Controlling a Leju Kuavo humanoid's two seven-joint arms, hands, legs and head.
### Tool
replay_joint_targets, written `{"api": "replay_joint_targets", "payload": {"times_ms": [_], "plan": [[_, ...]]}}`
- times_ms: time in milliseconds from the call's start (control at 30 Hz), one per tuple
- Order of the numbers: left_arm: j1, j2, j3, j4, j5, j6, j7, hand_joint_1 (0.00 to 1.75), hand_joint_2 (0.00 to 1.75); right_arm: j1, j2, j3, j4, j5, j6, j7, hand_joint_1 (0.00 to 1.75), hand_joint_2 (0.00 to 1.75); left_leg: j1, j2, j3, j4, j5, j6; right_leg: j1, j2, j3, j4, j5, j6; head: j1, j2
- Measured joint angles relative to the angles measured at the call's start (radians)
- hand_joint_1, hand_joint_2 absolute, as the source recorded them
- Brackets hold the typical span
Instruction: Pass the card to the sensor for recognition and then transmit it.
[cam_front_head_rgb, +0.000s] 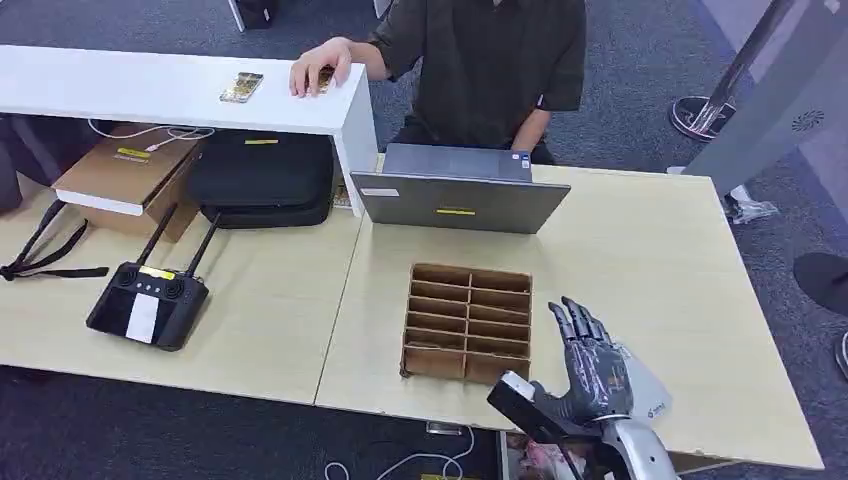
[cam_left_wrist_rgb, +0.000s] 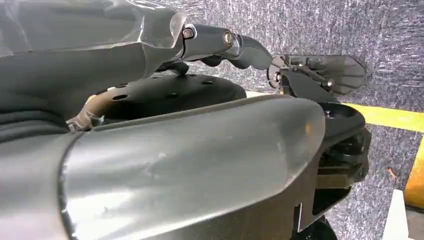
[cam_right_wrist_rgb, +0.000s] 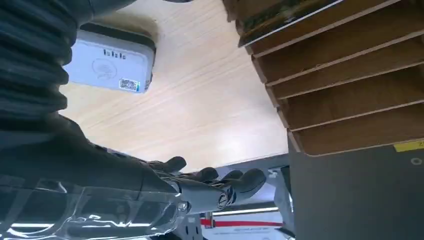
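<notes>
So the robot's right hand (cam_front_head_rgb: 590, 365) is hovering over the table (cam_front_head_rgb: 650, 270) with its fingers stretched out flat, holding nothing — it's just right of the cardboard slot box (cam_front_head_rgb: 467, 322), right above the white sensor (cam_right_wrist_rgb: 111, 64). One card (cam_right_wrist_rgb: 280, 17) sits in a slot of that box. The left hand (cam_left_wrist_rgb: 235, 45) hangs down by the floor — can't tell its grip.

1. the right hand (cam_front_head_rgb: 592, 368) is hovering above the worktop (cam_front_head_rgb: 640, 270), fingers (cam_right_wrist_rgb: 235, 181) extended and together, holding nothing.
2. the left hand (cam_left_wrist_rgb: 235, 45) is hanging low, fingers lightly bent, holding nothing.
</notes>
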Motion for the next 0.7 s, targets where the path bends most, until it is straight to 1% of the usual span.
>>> {"api": "replay_joint_targets", "payload": {"times_ms": [167,433,600,700], "plan": [[-0.008,0.000,-0.003,0.000,0.001,0.000,0.013,0.00,0.00,-0.009,0.044,0.018,0.018,-0.010,-0.004,0.038,0.00,1.75,0.000,0.000,0.000,0.000,0.000,0.000,0.000,0.000,0.000,0.000,0.000,0.000,0.000,0.000],[-0.019,0.000,-0.019,0.000,-0.002,-0.005,0.017,0.00,0.00,-0.047,0.103,0.044,0.065,-0.013,-0.004,0.052,0.00,1.75,0.000,0.000,0.000,0.000,0.000,0.000,0.000,0.000,0.000,0.000,0.000,0.000,0.000,0.000],[-0.019,0.000,-0.021,0.000,0.008,-0.006,0.018,0.00,0.00,-0.052,0.127,0.047,0.080,0.017,0.004,0.074,0.00,1.75,0.000,0.000,0.000,0.000,0.000,0.000,0.000,0.000,0.000,0.000,0.000,0.000,0.000,0.000],[-0.019,0.002,-0.021,0.000,0.016,-0.008,0.017,0.00,0.00,-0.044,0.128,0.046,0.080,0.032,0.005,0.085,0.00,1.75,0.000,0.000,0.000,0.000,0.000,0.000,0.000,0.000,0.000,0.000,0.000,0.000,0.000,0.000]]}}
